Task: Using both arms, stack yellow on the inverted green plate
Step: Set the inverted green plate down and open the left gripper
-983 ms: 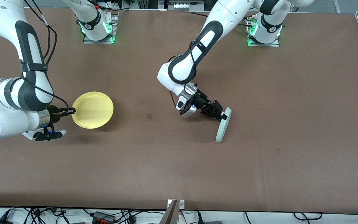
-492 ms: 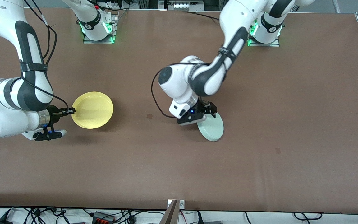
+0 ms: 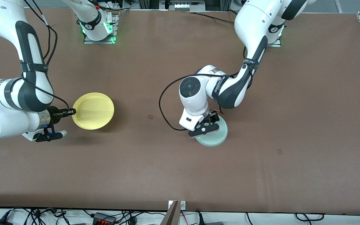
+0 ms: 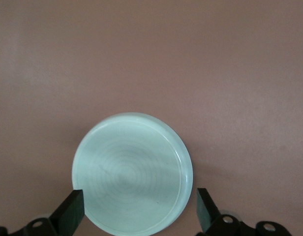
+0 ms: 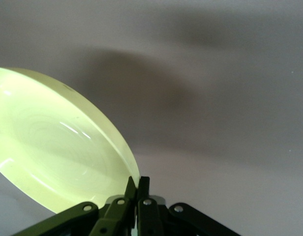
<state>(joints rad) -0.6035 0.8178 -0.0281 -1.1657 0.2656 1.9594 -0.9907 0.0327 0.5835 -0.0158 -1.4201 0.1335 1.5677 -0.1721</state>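
The green plate [image 3: 212,135] lies flat on the brown table [image 3: 292,93] near its middle, bottom side up, with faint concentric rings showing on the upturned base in the left wrist view [image 4: 131,172]. The left gripper [image 3: 207,126] hangs directly over it, fingers [image 4: 72,214] spread wide to either side of the plate's edge with table showing between only the right-hand finger and the rim in the wrist view, so it grips nothing. Well apart, toward the right arm's end of the table, the yellow plate [image 3: 93,110] is held right way up and slightly tilted above its own shadow. The right gripper [image 3: 70,111] has its jaws pinched tight on the rim of that plate [image 5: 58,157], the two fingers [image 5: 129,191] pressed nearly together with only the thin edge between them.
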